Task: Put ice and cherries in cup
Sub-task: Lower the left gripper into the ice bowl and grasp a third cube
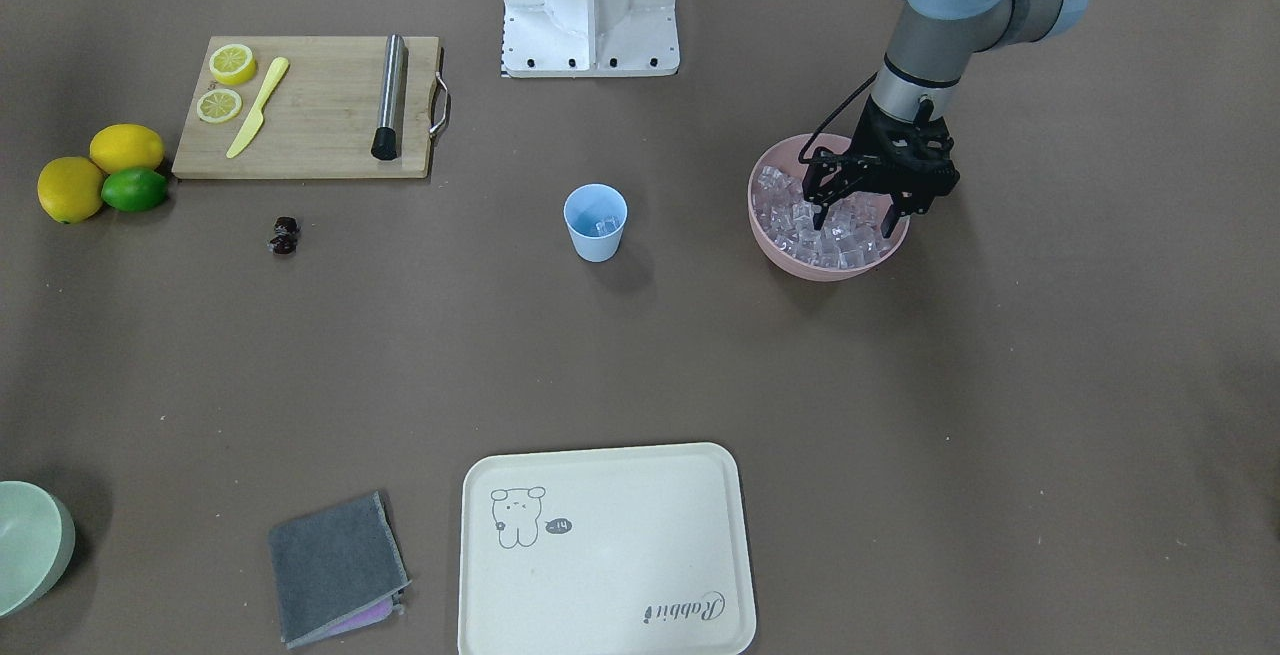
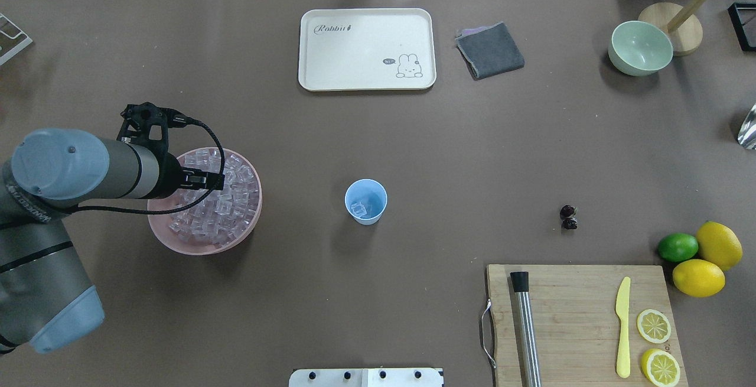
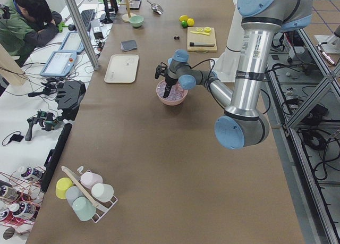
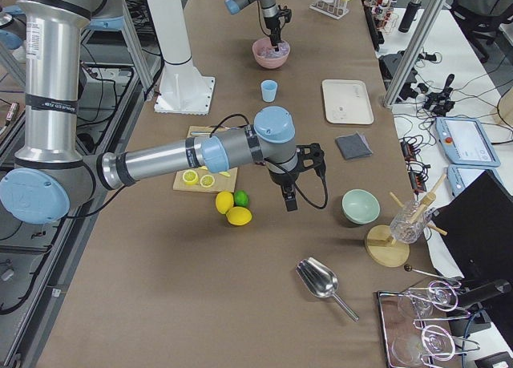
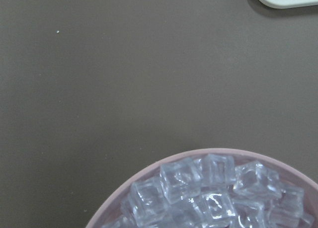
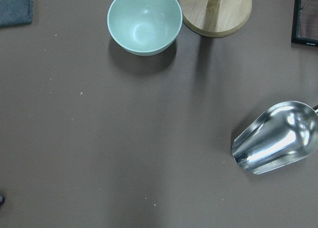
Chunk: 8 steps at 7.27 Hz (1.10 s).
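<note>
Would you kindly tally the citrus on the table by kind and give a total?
Whole lemons: 2
Lime: 1
Cut lemon pieces: 2
Total: 5

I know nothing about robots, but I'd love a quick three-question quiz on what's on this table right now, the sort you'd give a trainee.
1. True or false: the cherries lie inside the light-blue cup.
2. The left hand hangs, fingers apart, over which thing? A) the pink bowl B) the pale green bowl C) the cream tray
3. Fill in: the cup holds a few ___ cubes.

Key:
1. False: they lie on the table, well apart from the cup.
2. A.
3. ice.
</note>
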Each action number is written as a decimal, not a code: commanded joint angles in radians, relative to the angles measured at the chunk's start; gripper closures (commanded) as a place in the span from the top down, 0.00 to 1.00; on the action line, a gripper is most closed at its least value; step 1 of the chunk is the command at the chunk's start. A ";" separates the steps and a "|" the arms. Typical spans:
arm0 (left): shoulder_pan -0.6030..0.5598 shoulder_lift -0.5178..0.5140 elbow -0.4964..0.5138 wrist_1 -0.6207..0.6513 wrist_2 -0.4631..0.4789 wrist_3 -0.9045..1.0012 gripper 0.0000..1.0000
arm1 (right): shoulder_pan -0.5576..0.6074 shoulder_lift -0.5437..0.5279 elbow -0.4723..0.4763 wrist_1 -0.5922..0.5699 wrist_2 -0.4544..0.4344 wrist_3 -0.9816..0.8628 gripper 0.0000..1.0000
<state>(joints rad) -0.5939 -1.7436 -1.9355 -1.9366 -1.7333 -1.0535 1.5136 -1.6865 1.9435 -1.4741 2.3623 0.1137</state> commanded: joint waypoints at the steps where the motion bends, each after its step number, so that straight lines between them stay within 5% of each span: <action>1: 0.008 -0.004 0.004 -0.001 0.001 -0.002 0.88 | -0.003 0.001 0.000 0.000 0.000 0.000 1.00; 5: 0.011 -0.004 0.012 -0.002 0.001 -0.002 0.74 | -0.004 0.001 0.000 0.000 0.000 0.000 1.00; 8: 0.011 -0.011 0.009 -0.002 -0.006 0.000 0.40 | -0.004 0.001 0.000 0.000 0.000 0.000 1.00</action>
<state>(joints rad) -0.5829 -1.7500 -1.9259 -1.9390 -1.7367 -1.0544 1.5095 -1.6858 1.9436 -1.4742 2.3623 0.1135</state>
